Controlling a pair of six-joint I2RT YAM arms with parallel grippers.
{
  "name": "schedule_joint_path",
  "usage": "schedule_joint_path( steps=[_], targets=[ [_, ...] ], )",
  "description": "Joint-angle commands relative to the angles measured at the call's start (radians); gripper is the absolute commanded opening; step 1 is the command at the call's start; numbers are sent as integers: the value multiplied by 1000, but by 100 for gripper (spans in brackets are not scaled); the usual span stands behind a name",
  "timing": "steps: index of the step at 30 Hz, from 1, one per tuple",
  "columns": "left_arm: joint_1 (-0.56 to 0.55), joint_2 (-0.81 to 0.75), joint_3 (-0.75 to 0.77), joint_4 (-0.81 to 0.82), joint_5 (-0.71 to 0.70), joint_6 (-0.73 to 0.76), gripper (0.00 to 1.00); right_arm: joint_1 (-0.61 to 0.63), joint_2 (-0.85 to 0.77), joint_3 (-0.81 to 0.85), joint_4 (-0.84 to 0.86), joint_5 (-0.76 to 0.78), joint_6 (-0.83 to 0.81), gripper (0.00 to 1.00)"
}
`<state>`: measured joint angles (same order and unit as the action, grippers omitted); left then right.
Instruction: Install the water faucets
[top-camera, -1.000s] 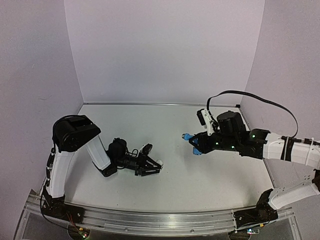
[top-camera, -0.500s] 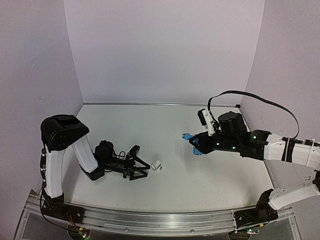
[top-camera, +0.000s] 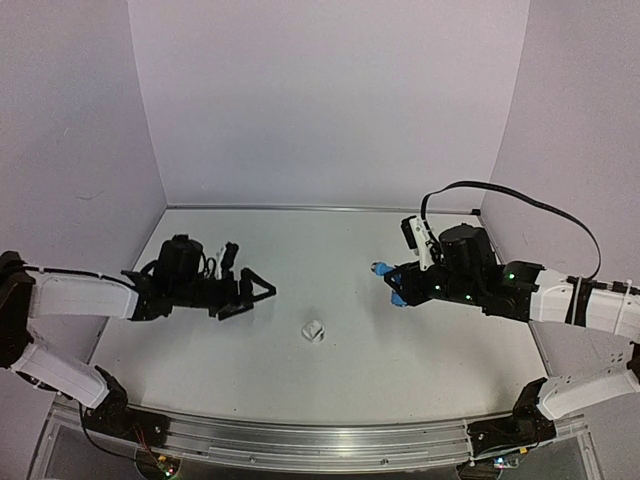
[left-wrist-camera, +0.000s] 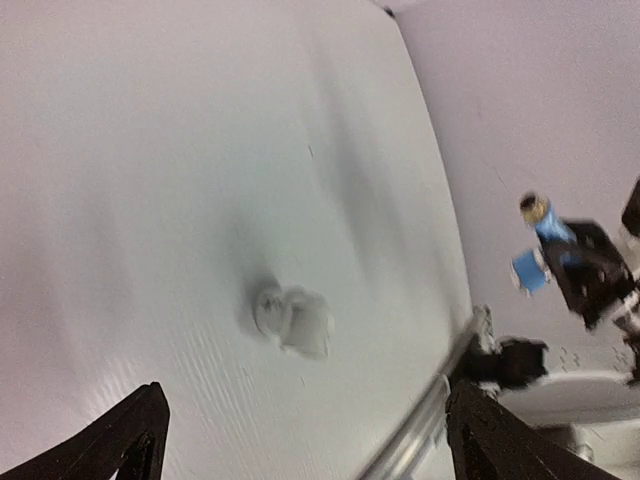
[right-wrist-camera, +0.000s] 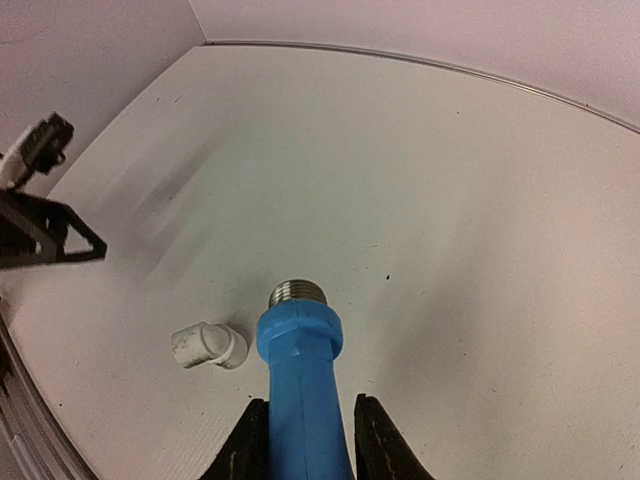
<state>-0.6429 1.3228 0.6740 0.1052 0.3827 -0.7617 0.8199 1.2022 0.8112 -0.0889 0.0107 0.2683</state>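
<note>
White tabletop (top-camera: 380, 370) is filling my screens, with the aluminium rail (top-camera: 300, 442) running along its near edge where both arm bases are sitting. Nearest to me on the open surface, the white pipe fitting (top-camera: 314, 330) is lying on its side, touching nothing. Through the left wrist camera I am seeing it, somewhat blurred, out ahead of that arm's two fingers. A little farther back on the left, the left gripper (top-camera: 250, 298) is hovering above the table with its jaws spread wide and nothing between them, well apart from the fitting. Across on the right, at about the same depth, the right gripper (right-wrist-camera: 308, 440) is clamping the blue tap (right-wrist-camera: 302, 350) by its body, a finger pressing on each side. The tap's threaded silvery end (right-wrist-camera: 298, 293) is pointing out past the fingers toward the middle of the table, clear of the surface. Behind everything, the plain lilac walls (top-camera: 320, 100) are boxing in the table on three sides, and a black cable (top-camera: 520, 195) is looping above the right arm.
</note>
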Motion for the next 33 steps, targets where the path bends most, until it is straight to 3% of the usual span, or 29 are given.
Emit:
schedule_joint_path(
  steps=[1, 4, 7, 12, 17, 22, 26, 33],
  targets=[
    [-86, -35, 240, -565, -565, 230, 100, -2, -5, 21, 32, 23, -17, 0],
    [-198, 68, 402, -687, -736, 300, 100, -2, -14, 15, 25, 25, -16, 0],
    [-214, 204, 554, -789, -665, 282, 100, -2, -29, 12, 19, 31, -16, 0],
    [-250, 404, 737, -848, -429, 249, 99, -2, -42, 16, 8, 44, -26, 0],
    [-339, 617, 956, -1006, -402, 294, 97, -1, -35, 25, -3, 36, -32, 0],
    [-350, 722, 1036, -1081, -394, 334, 96, -1, -35, 19, -4, 22, -29, 0],
    [-350, 789, 1101, -1098, -300, 357, 96, -2, -40, 13, -5, 22, -27, 0],
    [-350, 887, 1214, -1142, -298, 372, 82, -2, -57, -1, -5, 9, -33, 0]
  ],
)
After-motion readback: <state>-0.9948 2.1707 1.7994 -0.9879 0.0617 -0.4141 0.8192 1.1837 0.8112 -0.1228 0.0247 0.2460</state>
